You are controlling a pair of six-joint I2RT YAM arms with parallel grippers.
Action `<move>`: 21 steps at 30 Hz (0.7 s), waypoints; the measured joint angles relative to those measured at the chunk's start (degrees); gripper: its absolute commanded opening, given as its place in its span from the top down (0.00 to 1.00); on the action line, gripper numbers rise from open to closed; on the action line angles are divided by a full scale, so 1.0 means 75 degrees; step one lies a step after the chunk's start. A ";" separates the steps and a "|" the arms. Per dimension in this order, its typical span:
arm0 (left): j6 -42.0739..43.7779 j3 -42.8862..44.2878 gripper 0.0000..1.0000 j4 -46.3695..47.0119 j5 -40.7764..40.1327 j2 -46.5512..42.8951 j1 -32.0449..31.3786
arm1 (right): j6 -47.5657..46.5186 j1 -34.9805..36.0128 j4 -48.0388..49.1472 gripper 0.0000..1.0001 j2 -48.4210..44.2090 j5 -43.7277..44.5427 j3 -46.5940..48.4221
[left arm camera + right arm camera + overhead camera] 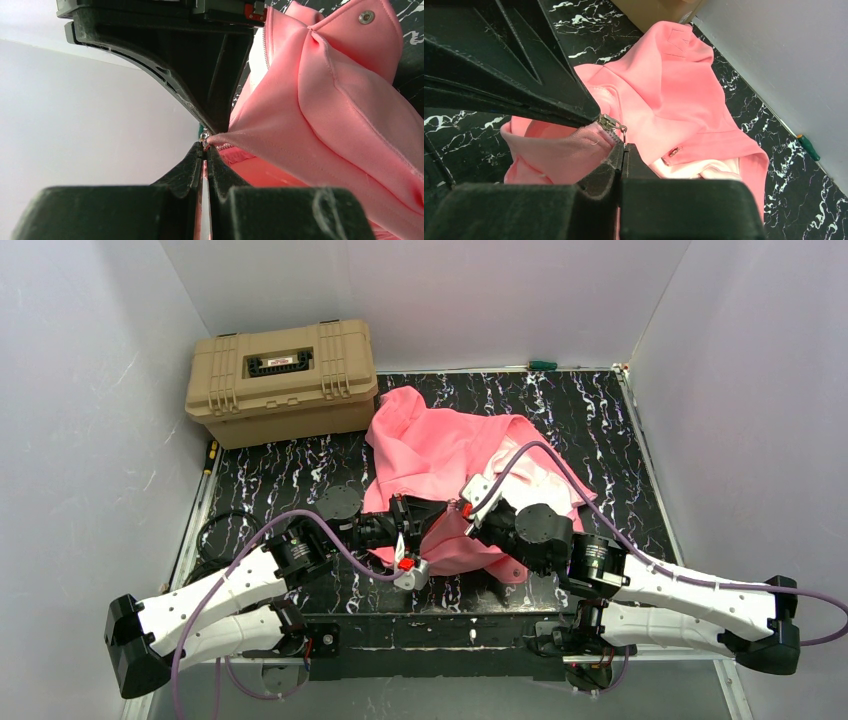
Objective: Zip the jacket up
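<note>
Right claw (621, 145) on diagonal jacket (440, 445)

The jacket (450, 445) lies in the middle of the table (600, 430), the case (282, 380) behind it to the left, and the left gripper (205, 144) and right gripper (622, 145) side by side at its near edge.

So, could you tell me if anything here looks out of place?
The salmon-pink fabric jacket lies bunched and twisted, pale lining showing, rather than flat. A green-handled tool lies stray beyond it.
</note>
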 measured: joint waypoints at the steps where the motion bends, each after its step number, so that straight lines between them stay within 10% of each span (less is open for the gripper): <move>1: 0.0000 0.0000 1.00 -0.0017 0.0015 0.0000 0.0000 | -0.0003 0.0000 -0.0015 0.99 0.0000 -0.0015 0.0000; 21: 0.0055 0.0294 1.00 -0.1134 0.0396 -0.0012 0.0003 | 0.0189 -0.0554 -0.1798 0.99 0.0839 -0.1489 0.1005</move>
